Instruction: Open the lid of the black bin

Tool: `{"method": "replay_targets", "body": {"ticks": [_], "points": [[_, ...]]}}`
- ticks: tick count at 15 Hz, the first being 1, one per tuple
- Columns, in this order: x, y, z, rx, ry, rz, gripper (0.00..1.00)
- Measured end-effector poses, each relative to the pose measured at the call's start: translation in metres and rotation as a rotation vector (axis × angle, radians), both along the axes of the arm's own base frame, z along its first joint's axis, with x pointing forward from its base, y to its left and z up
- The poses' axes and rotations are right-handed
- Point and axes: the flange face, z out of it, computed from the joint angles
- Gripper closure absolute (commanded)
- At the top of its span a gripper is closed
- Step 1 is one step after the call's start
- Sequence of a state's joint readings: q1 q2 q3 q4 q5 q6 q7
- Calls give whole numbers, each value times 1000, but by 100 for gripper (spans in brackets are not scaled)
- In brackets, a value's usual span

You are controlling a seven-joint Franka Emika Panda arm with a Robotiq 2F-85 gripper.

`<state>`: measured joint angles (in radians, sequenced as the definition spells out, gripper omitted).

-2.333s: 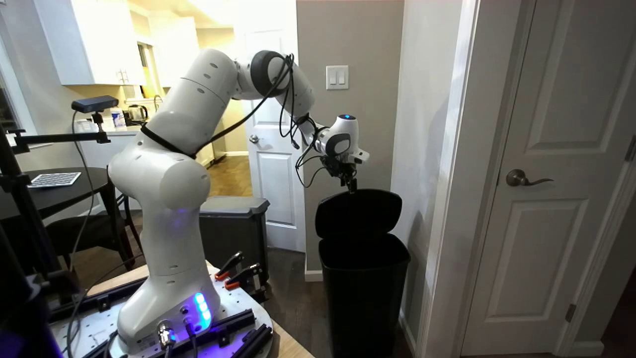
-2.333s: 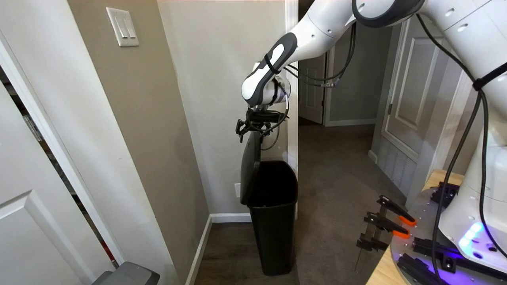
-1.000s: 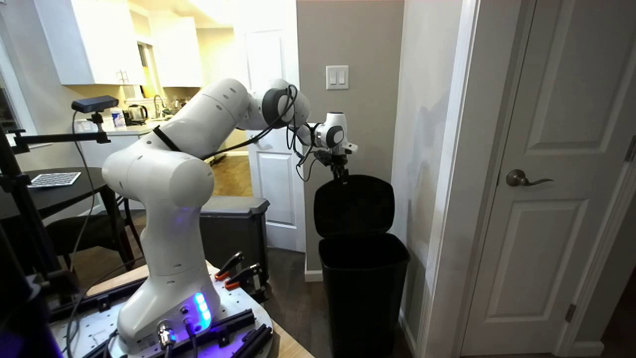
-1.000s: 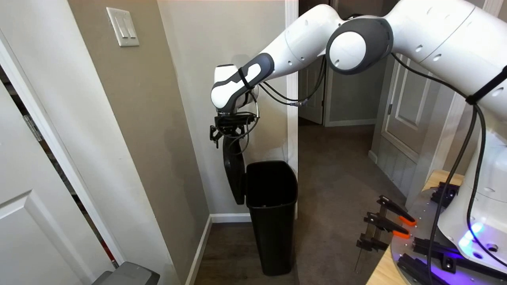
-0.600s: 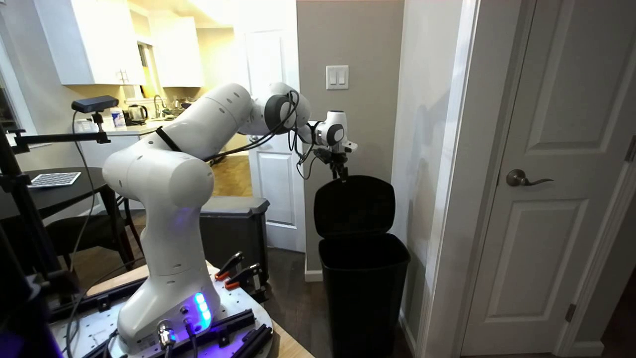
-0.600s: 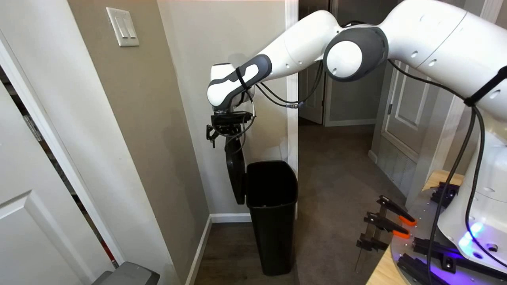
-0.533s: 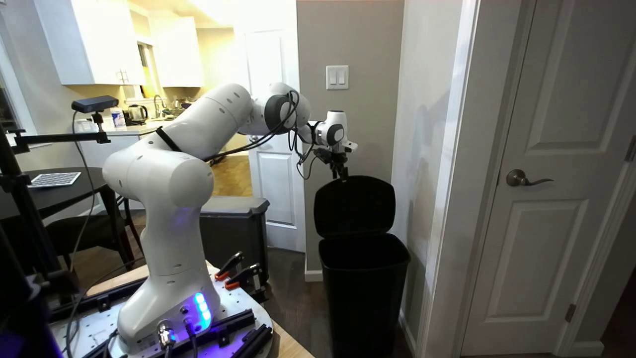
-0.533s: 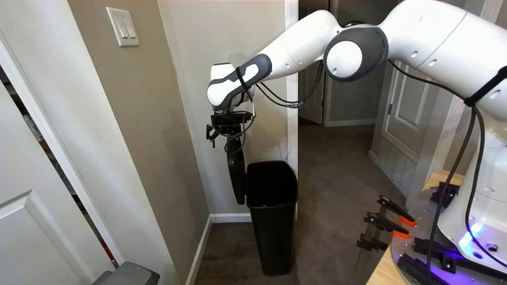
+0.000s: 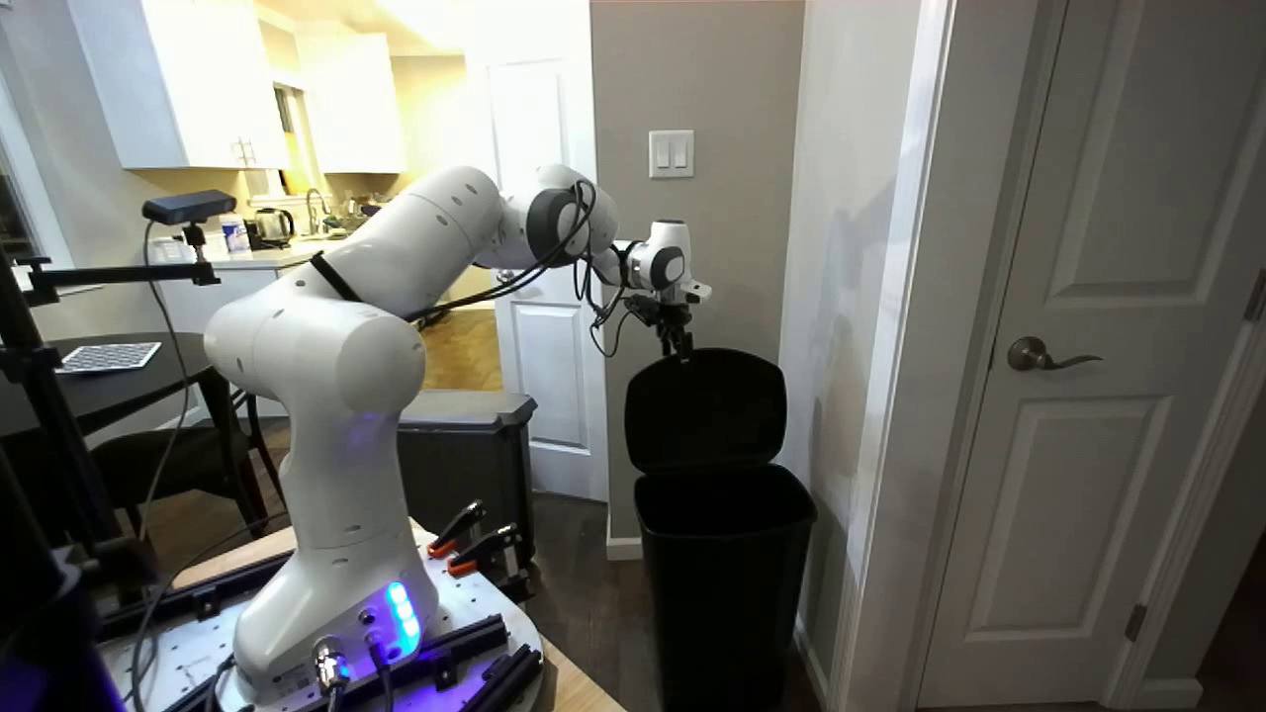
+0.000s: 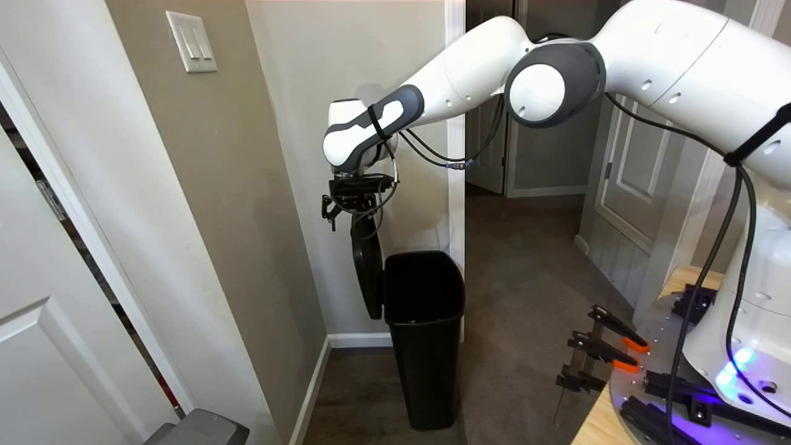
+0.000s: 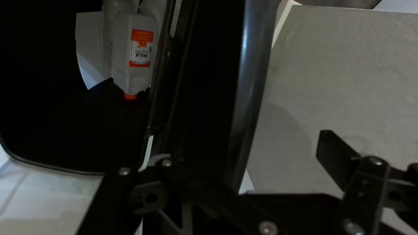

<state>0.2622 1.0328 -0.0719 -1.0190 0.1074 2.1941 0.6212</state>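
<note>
The black bin (image 9: 727, 603) stands on the floor by the wall corner; it shows in both exterior views (image 10: 426, 371). Its lid (image 9: 705, 415) is swung up about upright, leaning a little back past the hinge (image 10: 368, 272), and the bin's mouth is uncovered. My gripper (image 9: 680, 348) is at the lid's top edge (image 10: 353, 217). In the wrist view the gripper (image 11: 248, 160) has its fingers wide apart. One finger is dark against the lid's inner face (image 11: 212, 81); whether it touches cannot be told. The other finger is beyond the lid's edge, over the wall.
Inside the bin lie a milk jug (image 11: 119, 68) and white card (image 11: 89, 49). A beige wall (image 10: 247, 216) stands close behind the lid and gripper. A second dark bin with a grey lid (image 9: 465, 405) stands near the robot base. Clamps (image 9: 485, 544) stick out from the base table.
Since about two seconds ago my gripper has moved level toward the wall, and the lid has swung further back from the bin. Over the last half second almost nothing has moved.
</note>
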Motion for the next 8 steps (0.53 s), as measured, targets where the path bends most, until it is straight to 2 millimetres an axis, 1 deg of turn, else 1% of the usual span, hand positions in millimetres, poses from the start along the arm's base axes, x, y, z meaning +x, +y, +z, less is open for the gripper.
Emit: {"method": "replay_targets", "body": {"ticks": [5, 8], "points": [[0, 0, 0, 0, 0, 0, 0], [3, 4, 4, 8, -47, 0, 0]]}}
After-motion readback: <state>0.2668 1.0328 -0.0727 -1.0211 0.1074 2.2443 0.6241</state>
